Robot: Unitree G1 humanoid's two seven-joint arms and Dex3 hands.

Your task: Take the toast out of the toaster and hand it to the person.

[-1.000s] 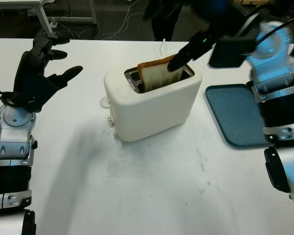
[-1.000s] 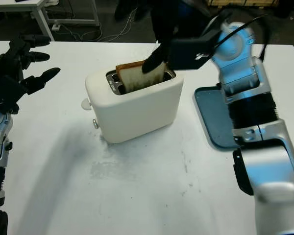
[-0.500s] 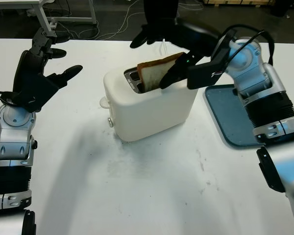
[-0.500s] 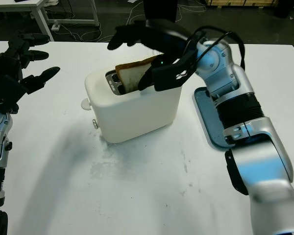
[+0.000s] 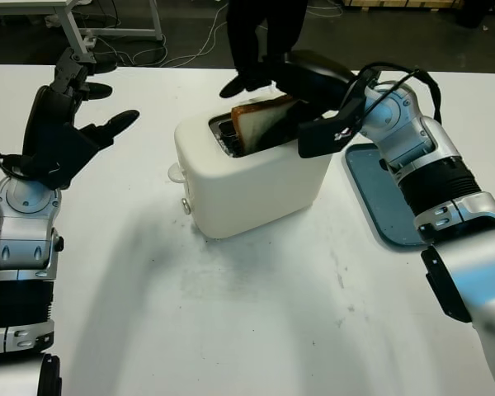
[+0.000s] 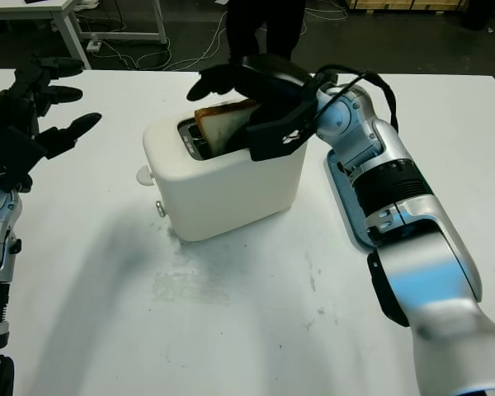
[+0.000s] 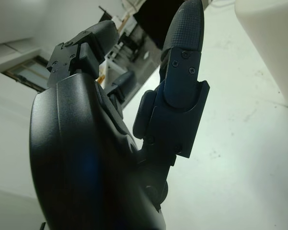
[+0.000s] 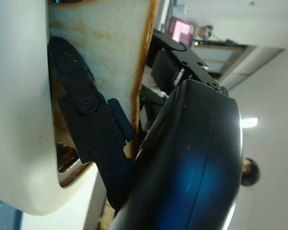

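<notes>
A white toaster (image 5: pixel 247 190) stands mid-table with a slice of toast (image 5: pixel 257 129) sticking up from its slot. My right hand (image 5: pixel 272 103) is down over the toast, open. Its fingers (image 5: pixel 239 82) reach past the far side of the slice. Its thumb (image 8: pixel 86 120) lies against the near face of the toast (image 8: pixel 105 43) and dips into the slot. The toast still sits in the toaster. My left hand (image 5: pixel 62 124) is held up, open, over the table's left side, well away from the toaster.
A blue tray (image 5: pixel 388 198) lies on the table right of the toaster, under my right forearm. A person in dark clothes (image 5: pixel 264 29) stands just behind the table's far edge. White table (image 5: pixel 256 313) stretches bare in front of the toaster.
My right hand has swung in from the right, spread above the toast, then come down over it. The toast and the left hand have stayed put.
</notes>
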